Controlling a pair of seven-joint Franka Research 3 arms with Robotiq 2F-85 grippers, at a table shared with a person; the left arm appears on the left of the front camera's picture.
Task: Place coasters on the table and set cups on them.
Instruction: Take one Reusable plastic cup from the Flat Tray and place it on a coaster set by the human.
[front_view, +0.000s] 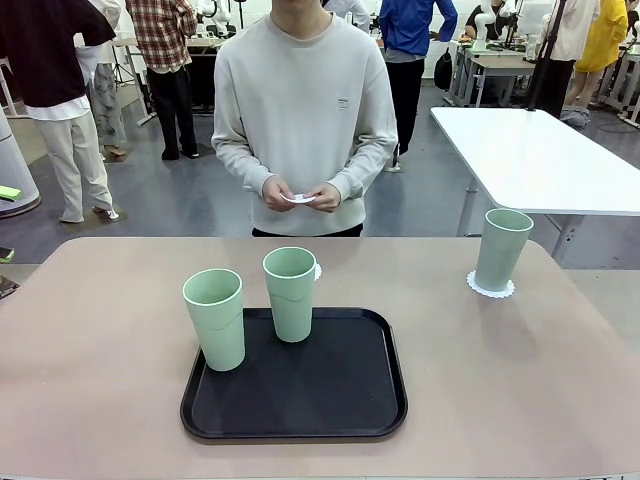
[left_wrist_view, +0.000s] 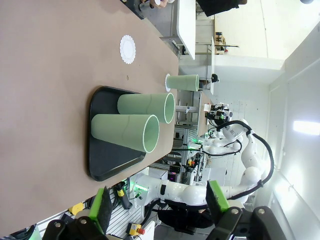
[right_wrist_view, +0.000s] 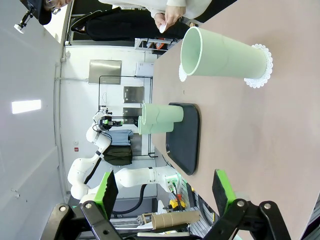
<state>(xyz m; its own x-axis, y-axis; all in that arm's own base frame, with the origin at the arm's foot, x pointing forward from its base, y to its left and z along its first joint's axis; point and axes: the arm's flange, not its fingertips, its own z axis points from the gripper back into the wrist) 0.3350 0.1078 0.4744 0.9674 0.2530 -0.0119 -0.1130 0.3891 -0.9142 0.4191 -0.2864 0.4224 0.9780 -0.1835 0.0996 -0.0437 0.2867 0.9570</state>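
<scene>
tray (front_view: 330, 400): on table (front_view: 100, 400), left of centre, near side | left cup (front_view: 215, 318), middle cup (front_view: 291, 293): side by side on tray's far-left part | bare coaster (left_wrist_view: 127, 48): on table behind middle cup | right cup (front_view: 501, 248): on right coaster (front_view: 490, 289), far right, well apart from tray | person (front_view: 300, 100): behind far edge, holding small flat piece (front_view: 297, 198), possibly a coaster

Bright, even overhead light; soft shadows.

Two cups (left_wrist_view: 125, 131) on tray (left_wrist_view: 107, 167), third cup (left_wrist_view: 182, 82) beyond, bare coaster (left_wrist_view: 127, 49) on table (left_wrist_view: 50, 75)
</scene>
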